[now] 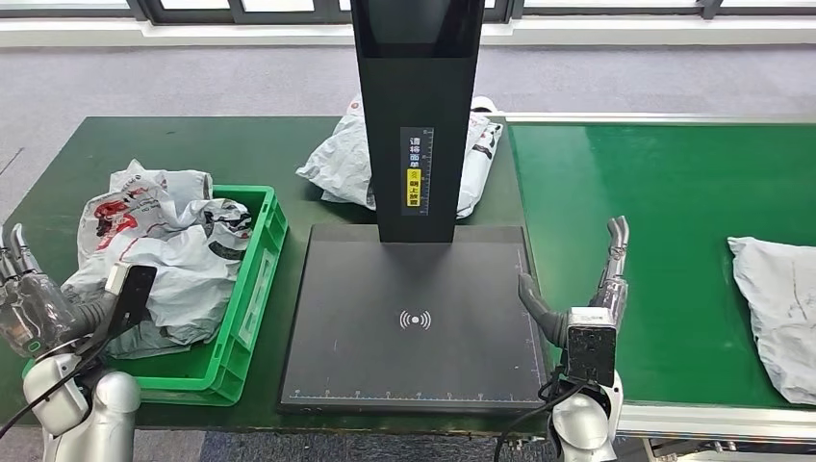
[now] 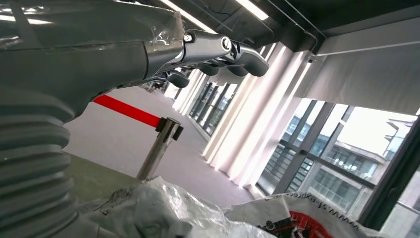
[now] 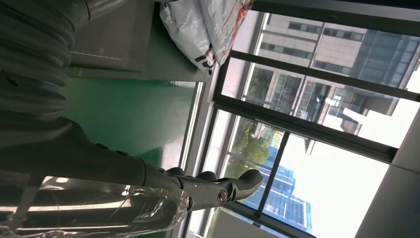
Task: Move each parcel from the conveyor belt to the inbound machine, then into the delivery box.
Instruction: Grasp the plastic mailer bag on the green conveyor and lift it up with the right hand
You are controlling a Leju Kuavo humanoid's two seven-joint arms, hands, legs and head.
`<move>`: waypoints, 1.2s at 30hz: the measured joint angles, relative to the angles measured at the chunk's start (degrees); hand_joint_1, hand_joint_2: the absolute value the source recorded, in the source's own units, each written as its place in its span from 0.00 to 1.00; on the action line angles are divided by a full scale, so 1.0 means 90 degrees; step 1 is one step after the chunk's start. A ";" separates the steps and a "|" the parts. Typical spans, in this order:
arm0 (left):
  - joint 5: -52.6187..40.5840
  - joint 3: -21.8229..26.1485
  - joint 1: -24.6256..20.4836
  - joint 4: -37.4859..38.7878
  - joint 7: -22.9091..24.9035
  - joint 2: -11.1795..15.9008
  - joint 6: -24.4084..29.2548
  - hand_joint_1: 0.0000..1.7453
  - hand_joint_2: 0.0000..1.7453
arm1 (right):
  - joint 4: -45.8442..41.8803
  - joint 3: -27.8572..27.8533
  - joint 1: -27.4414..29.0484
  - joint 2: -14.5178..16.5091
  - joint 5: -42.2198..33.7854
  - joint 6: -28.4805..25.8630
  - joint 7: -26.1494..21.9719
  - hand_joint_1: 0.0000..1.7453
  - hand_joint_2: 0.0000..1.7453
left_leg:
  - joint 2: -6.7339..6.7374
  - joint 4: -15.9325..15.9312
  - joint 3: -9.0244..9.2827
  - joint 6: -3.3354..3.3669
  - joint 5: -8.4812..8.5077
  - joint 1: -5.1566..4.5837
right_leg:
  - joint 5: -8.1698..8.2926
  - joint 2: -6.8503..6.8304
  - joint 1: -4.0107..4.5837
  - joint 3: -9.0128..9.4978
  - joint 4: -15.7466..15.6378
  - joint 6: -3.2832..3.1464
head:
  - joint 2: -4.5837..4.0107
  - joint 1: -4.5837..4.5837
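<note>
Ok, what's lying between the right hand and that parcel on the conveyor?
Nothing: the head view shows bare green belt between the right hand and the parcel.

left hand (image 1: 29,298) raised, right hand (image 1: 589,289) raised — both empty, fingers extended

The right robot hand (image 3: 218,186) reaches out past its grey ribbed cover, dark fingers (image 3: 247,179) stretched nearly straight and apart, holding nothing. Clear plastic film (image 3: 124,208) wraps the arm just behind it. Beside the robot hand lies the green conveyor belt (image 3: 124,119). Beyond the belt, well apart from the fingers, a crumpled white parcel (image 3: 203,25) with red and black print sits just beside the inbound machine's dark plate (image 3: 111,37). Ahead of the fingertips stand tall windows (image 3: 307,124).
</note>
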 joint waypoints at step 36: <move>0.4002 -0.0710 -0.1472 0.0364 -0.3052 0.3296 -0.7029 0.00 1.00 | 0.0018 -0.0619 -0.0479 -0.0095 0.0735 0.1135 0.0224 0.00 1.00 | 0.0013 0.0002 -0.0003 -0.0021 0.0015 0.0027 | 0.0018 0.0008 0.0029 -0.0014 0.0001 -0.0027 | 0.0001 0.0001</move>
